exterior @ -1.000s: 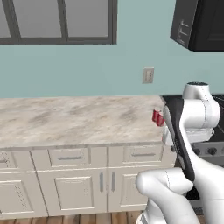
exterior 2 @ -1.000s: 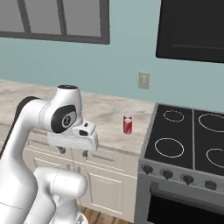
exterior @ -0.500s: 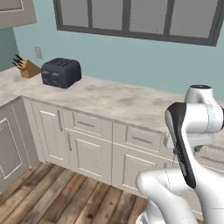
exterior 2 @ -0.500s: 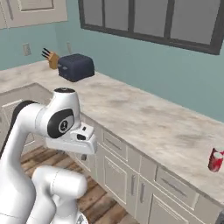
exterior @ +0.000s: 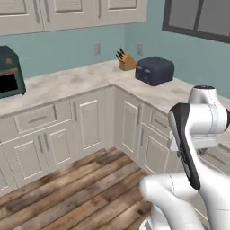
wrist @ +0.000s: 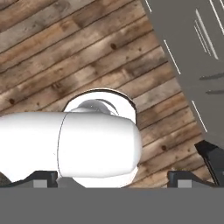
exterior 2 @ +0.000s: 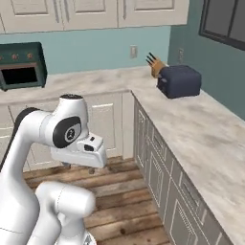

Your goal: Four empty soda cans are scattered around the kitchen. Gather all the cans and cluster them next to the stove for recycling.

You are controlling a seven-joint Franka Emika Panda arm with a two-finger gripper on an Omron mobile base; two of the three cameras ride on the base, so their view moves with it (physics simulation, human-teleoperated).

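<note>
Hand (wrist: 113,177) hangs released and empty over the floor (wrist: 87,52), tucked clear while I scan the bench (exterior 2: 201,139) corner for cans.

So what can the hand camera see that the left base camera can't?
The hand view looks straight down: its two dark finger tips, standing wide apart with nothing between them, so the gripper is open. The left base view looks across the kitchen instead: a dark toaster, a knife block, a green toaster oven and the marble counter. Both show the wooden plank floor and the grey-white cabinet fronts.
</note>
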